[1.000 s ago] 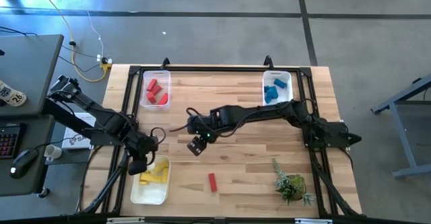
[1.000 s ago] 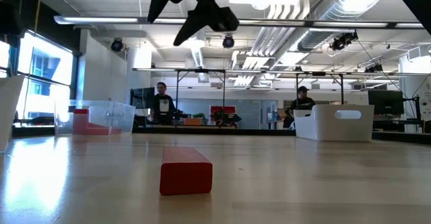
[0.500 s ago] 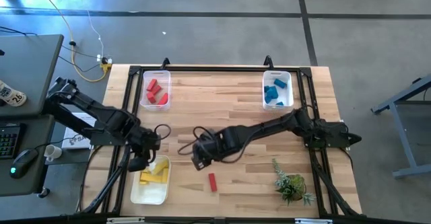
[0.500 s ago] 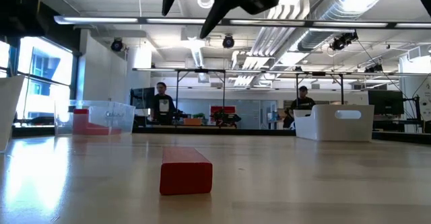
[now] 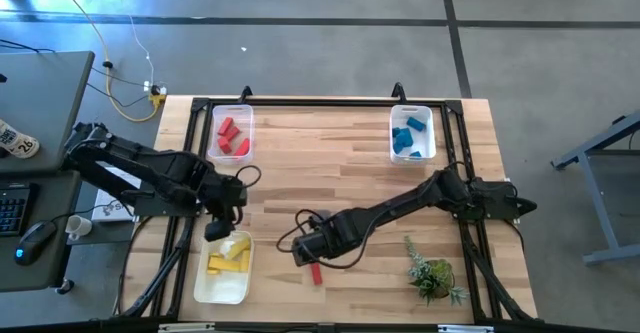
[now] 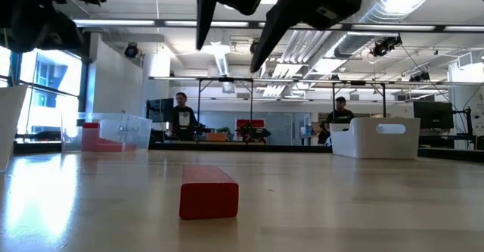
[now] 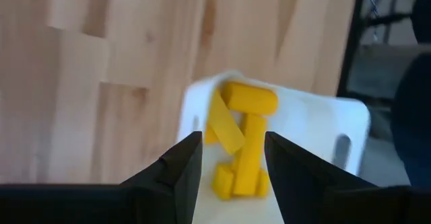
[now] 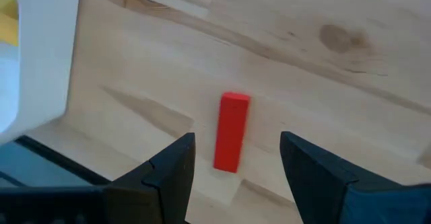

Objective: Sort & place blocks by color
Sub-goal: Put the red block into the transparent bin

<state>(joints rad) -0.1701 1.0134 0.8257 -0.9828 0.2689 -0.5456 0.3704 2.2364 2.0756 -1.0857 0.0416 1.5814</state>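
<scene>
Nearly finished: desk bare except one red block near front edge. Other blocks binned by colour. Right end effector spread, empty, just above it. Left end effector spread over yellow bin.

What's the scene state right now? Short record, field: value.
loose block: one red bar on the table, near edge
right hand: open, above the red bar, empty
left hand: open, over the yellow bin, empty
yellow bin: yellow blocks inside
red bin: far left corner, red blocks inside
blue bin: far right corner, blue blocks inside
other: plant, near right
</scene>
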